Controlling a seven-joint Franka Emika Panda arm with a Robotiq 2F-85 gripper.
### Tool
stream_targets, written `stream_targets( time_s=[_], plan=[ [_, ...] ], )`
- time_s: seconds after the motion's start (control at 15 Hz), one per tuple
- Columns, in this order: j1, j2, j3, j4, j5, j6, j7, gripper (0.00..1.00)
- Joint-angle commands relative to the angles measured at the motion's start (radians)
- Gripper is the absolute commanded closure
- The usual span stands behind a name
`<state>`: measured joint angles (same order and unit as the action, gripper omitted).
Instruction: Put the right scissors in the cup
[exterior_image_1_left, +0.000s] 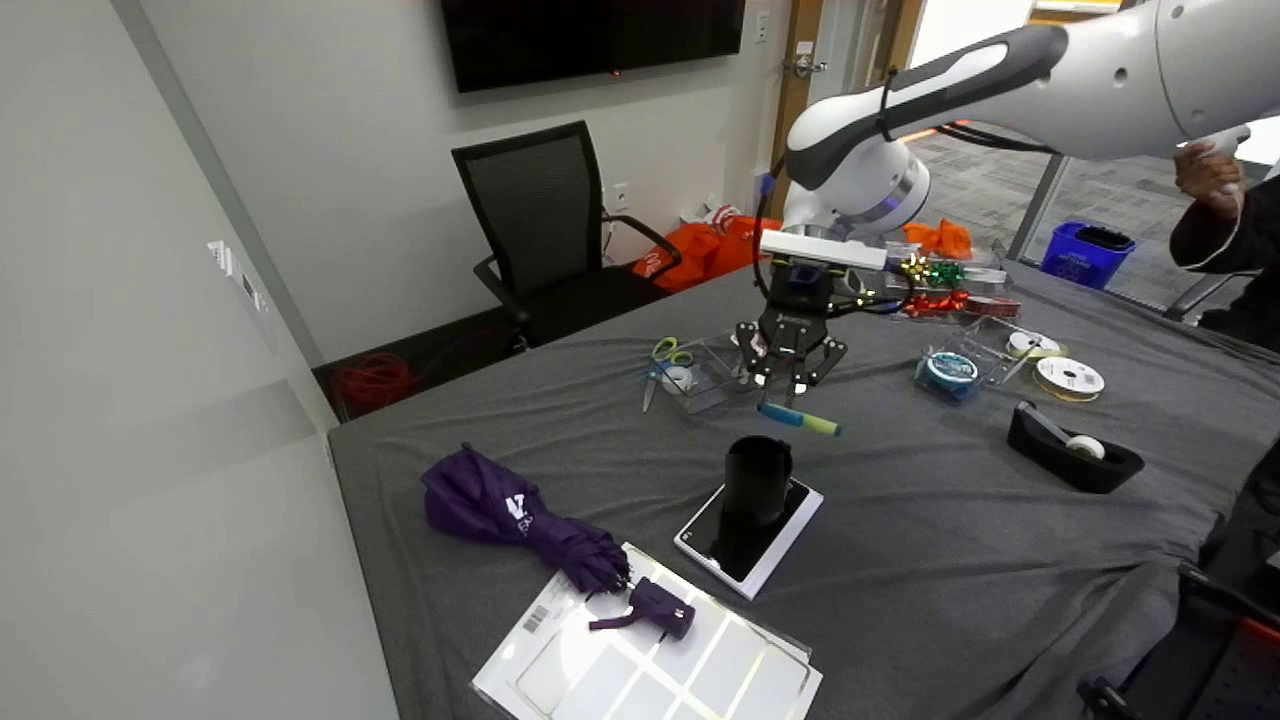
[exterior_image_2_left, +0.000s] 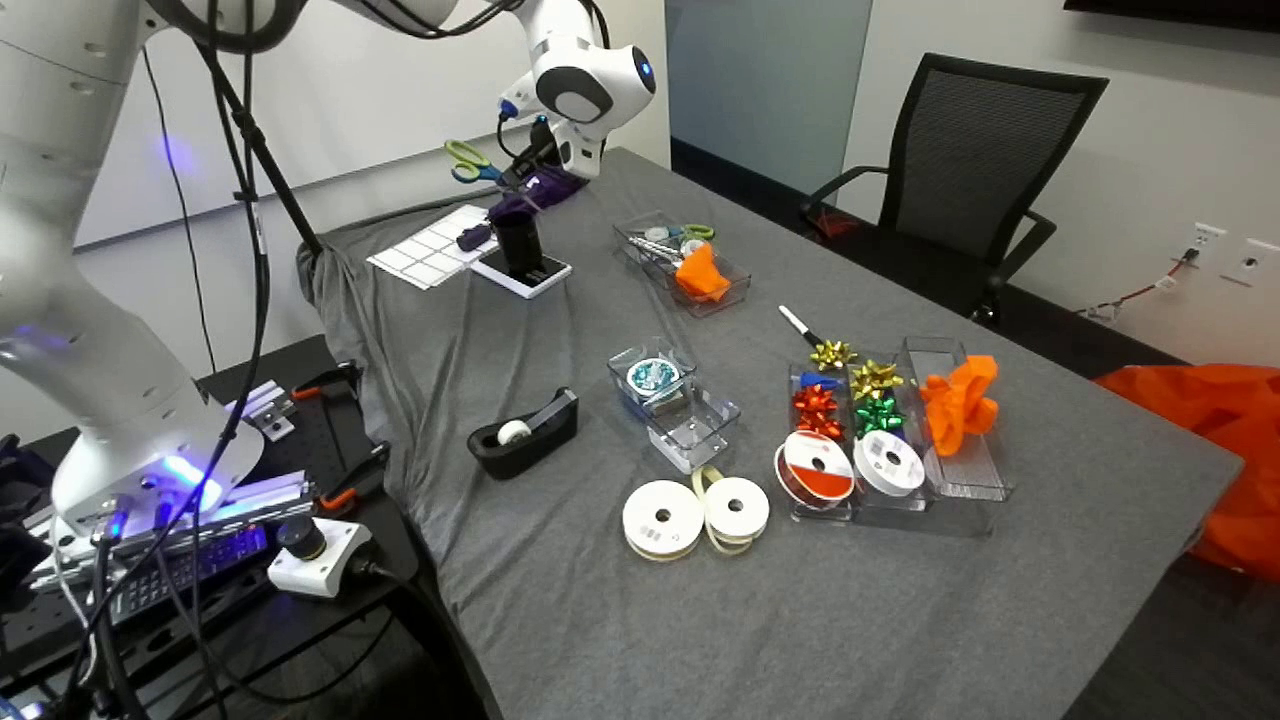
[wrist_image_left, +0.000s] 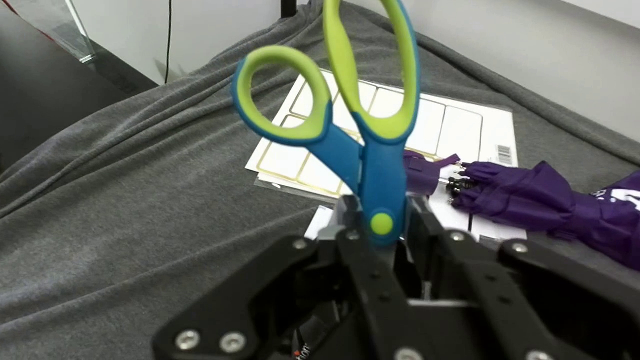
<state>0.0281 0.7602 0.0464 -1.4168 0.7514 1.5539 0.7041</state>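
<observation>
I have the gripper (wrist_image_left: 383, 216) clamped on the scissors (wrist_image_left: 382, 182) — lowering off-centre, I risk the blades striking and toppling the cup (exterior_image_1_left: 757, 485).

- The arm (exterior_image_1_left: 1100, 100) is white and rounded, with dark grey patches (exterior_image_1_left: 1035, 48).
- Black cables (exterior_image_1_left: 1000, 141) run along it.
- Its white base (exterior_image_2_left: 120, 440) glows blue.
- The gripper (wrist_image_left: 383, 214) is black, with round metal screws (wrist_image_left: 187, 339).

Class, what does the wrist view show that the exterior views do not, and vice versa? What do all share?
Only the wrist view shows the lime dot on the scissors. Only the exterior views show the tape dispenser, ribbon spools and mesh-backed chair. All show the scissors held in the gripper, the purple umbrella and the white sheet.
</observation>
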Motion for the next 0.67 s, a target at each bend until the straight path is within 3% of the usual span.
stream_targets(
  time_s=[0.0, 0.6],
  plan=[
    [-0.003, 0.062, -0.001, 0.085, 0.016, -0.050, 0.022, 0.94],
    [-0.002, 0.069, -0.002, 0.133, -0.007, -0.154, 0.005, 0.94]
  ],
)
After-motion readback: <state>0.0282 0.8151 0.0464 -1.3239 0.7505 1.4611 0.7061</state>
